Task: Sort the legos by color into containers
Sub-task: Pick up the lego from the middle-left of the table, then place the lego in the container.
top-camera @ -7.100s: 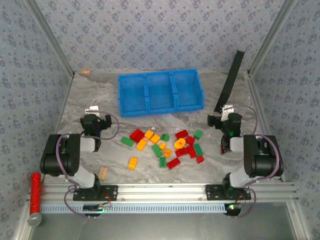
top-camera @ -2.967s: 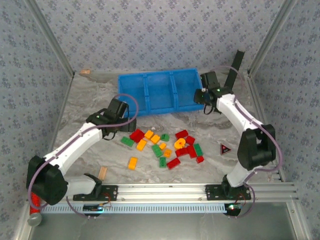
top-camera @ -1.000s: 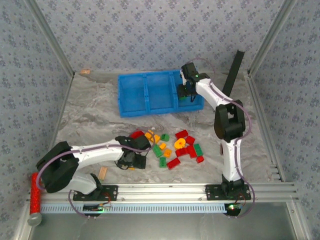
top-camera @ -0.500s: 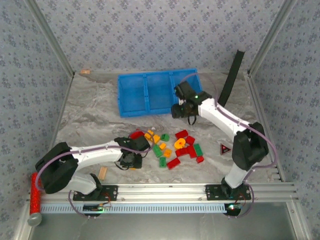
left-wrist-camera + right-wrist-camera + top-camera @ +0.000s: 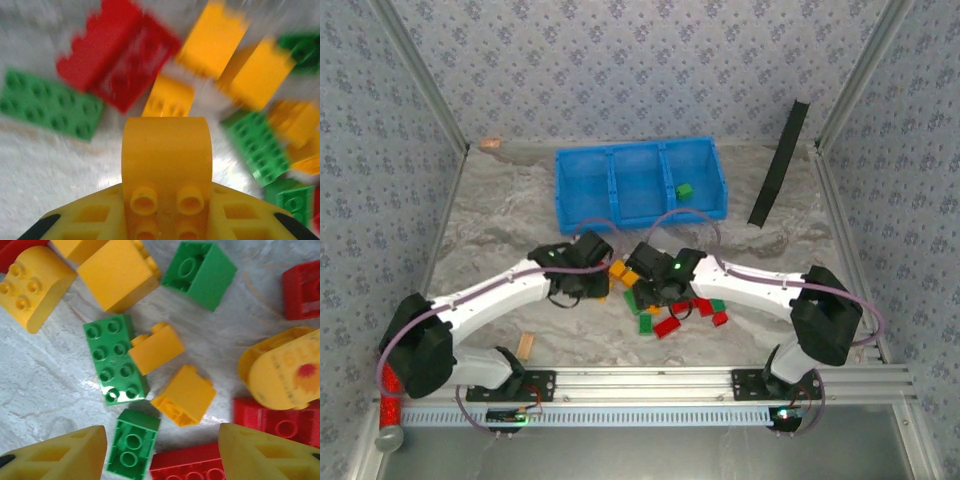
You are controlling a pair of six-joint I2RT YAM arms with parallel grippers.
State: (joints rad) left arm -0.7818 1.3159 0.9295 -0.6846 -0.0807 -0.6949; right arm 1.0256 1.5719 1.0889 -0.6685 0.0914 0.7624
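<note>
My left gripper (image 5: 166, 212) is shut on a yellow-orange lego with a rounded top (image 5: 166, 150), held above the left of the pile; from above the gripper (image 5: 580, 283) hides it. Under it lie a red lego (image 5: 117, 55) and a green one (image 5: 47, 102). My right gripper (image 5: 162, 455) is open just over the pile (image 5: 670, 315), a small green lego (image 5: 132, 447) and a red one (image 5: 190, 465) between its fingers (image 5: 60, 452). A round yellow piece (image 5: 280, 372) lies to the right. The blue containers (image 5: 640, 215) stand behind, a green lego (image 5: 684, 190) in the right one.
A tan wooden block (image 5: 525, 345) lies near the front left. A red cylinder (image 5: 390, 395) rests on the front rail's left end. A black strip (image 5: 778, 165) leans at the back right. Both arms meet over the pile.
The left gripper shut on the yellow-orange lego and carried it up toward the pile's left. The right arm swung from the right container, leaving a green lego there, down over the pile.
</note>
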